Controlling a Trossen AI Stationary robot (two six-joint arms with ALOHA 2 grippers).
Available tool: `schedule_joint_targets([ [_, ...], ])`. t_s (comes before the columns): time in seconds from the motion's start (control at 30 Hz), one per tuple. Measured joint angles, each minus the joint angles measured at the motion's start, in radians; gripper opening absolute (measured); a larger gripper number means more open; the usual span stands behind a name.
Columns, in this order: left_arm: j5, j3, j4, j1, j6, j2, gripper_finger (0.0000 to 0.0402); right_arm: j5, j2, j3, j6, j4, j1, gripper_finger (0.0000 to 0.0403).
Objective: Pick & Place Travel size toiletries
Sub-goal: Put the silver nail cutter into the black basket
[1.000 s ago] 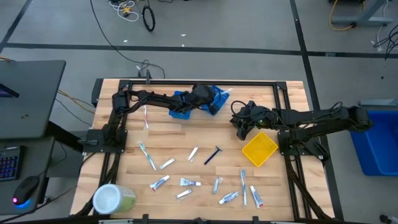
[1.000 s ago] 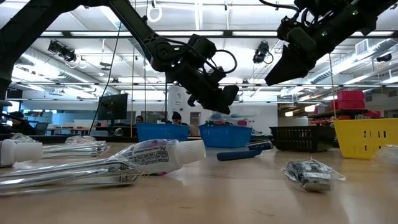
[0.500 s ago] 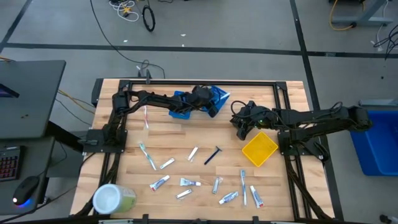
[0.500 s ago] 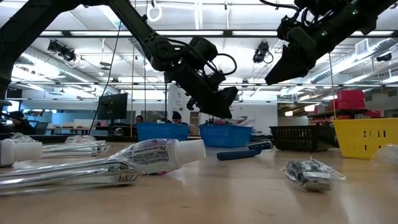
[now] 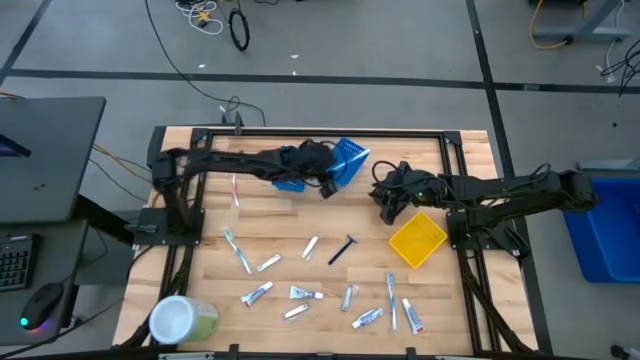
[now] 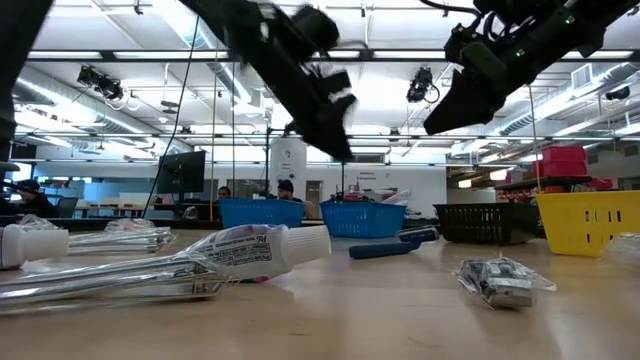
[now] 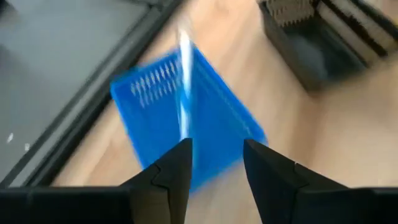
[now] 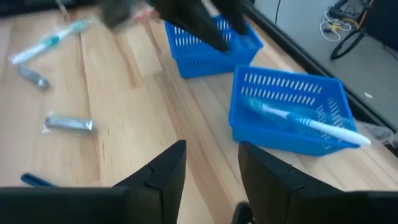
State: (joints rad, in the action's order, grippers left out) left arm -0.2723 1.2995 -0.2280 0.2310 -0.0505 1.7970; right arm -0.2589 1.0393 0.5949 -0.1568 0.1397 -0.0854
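Travel size toiletries lie scattered on the table's near half: white tubes, a dark blue razor and a toothbrush. A pink toothbrush lies at the far left. Another toothbrush lies inside the tilted blue bin at the far middle. My left gripper hangs open above that bin's near left side, holding nothing. My right gripper is open and waits in the air between the blue bin and the yellow bin.
A second blue bin stands left of the first, under my left arm. A black bin stands near the blue ones. A big round white-and-green container stands at the near left corner. Bare wood lies between the bins and the scattered items.
My left gripper has risen and drawn back from over the blue bin toward the table's left and near side. It moves fast and shows blurred in the low view. My right gripper has kept still.
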Motion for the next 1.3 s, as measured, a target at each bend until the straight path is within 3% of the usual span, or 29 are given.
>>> schedule_joint_targets([
  [0.2, -0.017, -0.004, -0.295, -0.063, -0.047, -0.228, 0.0134, 0.001, 0.0, 0.0, -0.027, -0.093, 0.0, 0.0167],
  [0.33, -0.023, -0.057, -0.385, -0.093, -0.078, -0.389, 0.0128, 0.077, 0.002, 0.0, -0.064, -0.093, 0.002, 0.0162],
  [0.47, -0.026, -0.187, -0.399, -0.133, -0.094, -0.534, 0.0127, 0.155, 0.027, 0.0, -0.09, -0.103, 0.003, 0.015],
  [0.7, -0.018, -0.546, -0.093, -0.229, -0.16, -0.731, 0.0127, 0.149, 0.138, 0.0, -0.089, -0.172, 0.004, 0.0141],
  [0.9, 0.052, -0.772, 0.241, -0.272, -0.174, -0.759, 0.0127, 0.157, 0.251, 0.0, -0.051, -0.334, 0.019, 0.016],
  [1.13, 0.056, -0.87, 0.354, -0.273, -0.189, -0.7, 0.0127, 0.21, 0.338, 0.0, 0.0, -0.603, 0.072, 0.0173],
  [1.3, 0.056, -0.874, 0.363, -0.273, -0.185, -0.671, 0.0127, 0.209, 0.388, 0.051, 0.016, -0.623, 0.13, 0.0173],
])
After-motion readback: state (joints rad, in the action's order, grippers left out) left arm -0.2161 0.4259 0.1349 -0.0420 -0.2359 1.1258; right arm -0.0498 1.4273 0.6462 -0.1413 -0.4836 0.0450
